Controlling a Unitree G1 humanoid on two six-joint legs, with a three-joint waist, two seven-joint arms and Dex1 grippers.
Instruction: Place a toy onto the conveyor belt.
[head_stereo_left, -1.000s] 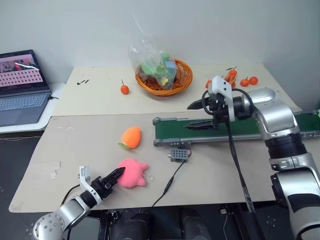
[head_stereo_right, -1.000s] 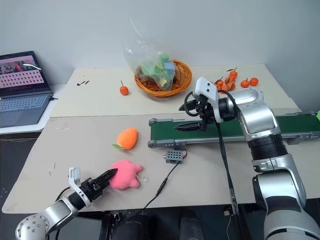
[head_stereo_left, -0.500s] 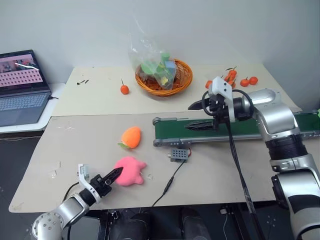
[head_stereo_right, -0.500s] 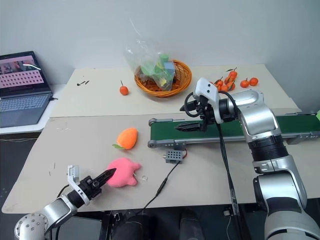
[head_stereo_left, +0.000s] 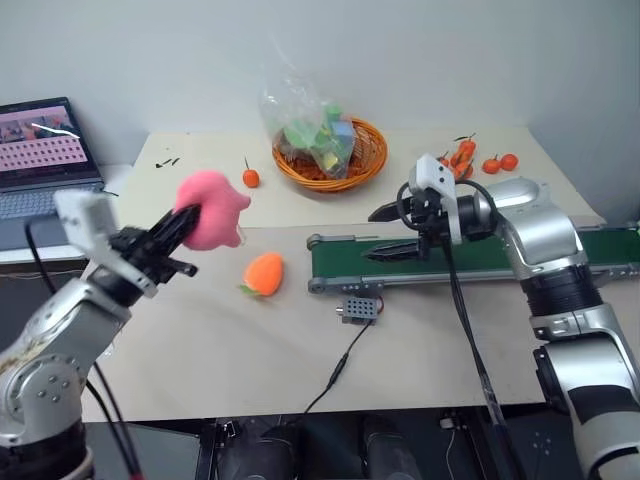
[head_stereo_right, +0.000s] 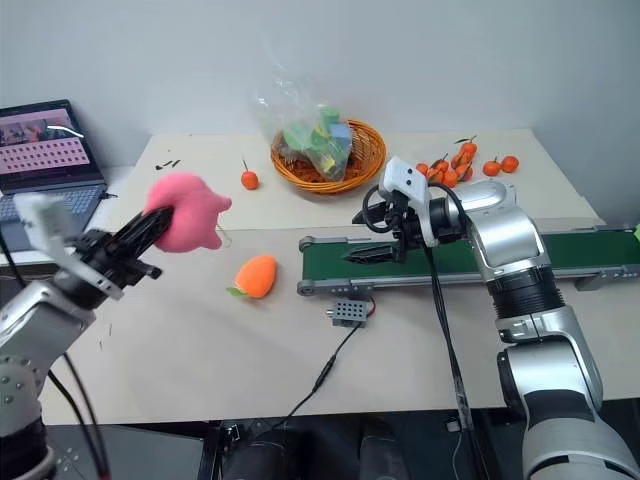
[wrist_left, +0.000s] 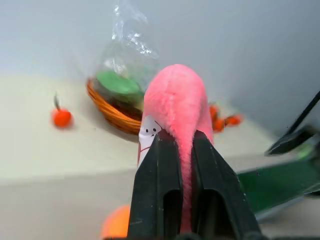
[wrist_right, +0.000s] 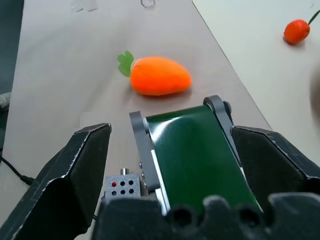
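Note:
The toy (head_stereo_left: 214, 207), a bright pink plush, hangs in the air above the table's left part with my left gripper (head_stereo_left: 188, 218) shut on it. In the left wrist view the two black fingers (wrist_left: 157, 185) pinch the toy (wrist_left: 177, 102) from both sides, and its little face patch shows. The conveyor belt (head_stereo_left: 345, 265), dark green in a grey frame, lies across the right half of the table. My right gripper (head_stereo_left: 375, 235) stands open over the belt's left end (wrist_right: 195, 150), with nothing between its fingers.
An orange plush with a green leaf (head_stereo_left: 264, 273) lies just left of the belt's end. A small grey box (head_stereo_left: 359, 310) with a cable sits in front of the belt. At the back are a wicker basket (head_stereo_left: 330, 150), loose tangerines (head_stereo_left: 497, 162) and, far left, a laptop (head_stereo_left: 40, 160).
My left gripper has shut on the pink toy, lifted it high off the table and rolled its wrist. The right arm has kept still.

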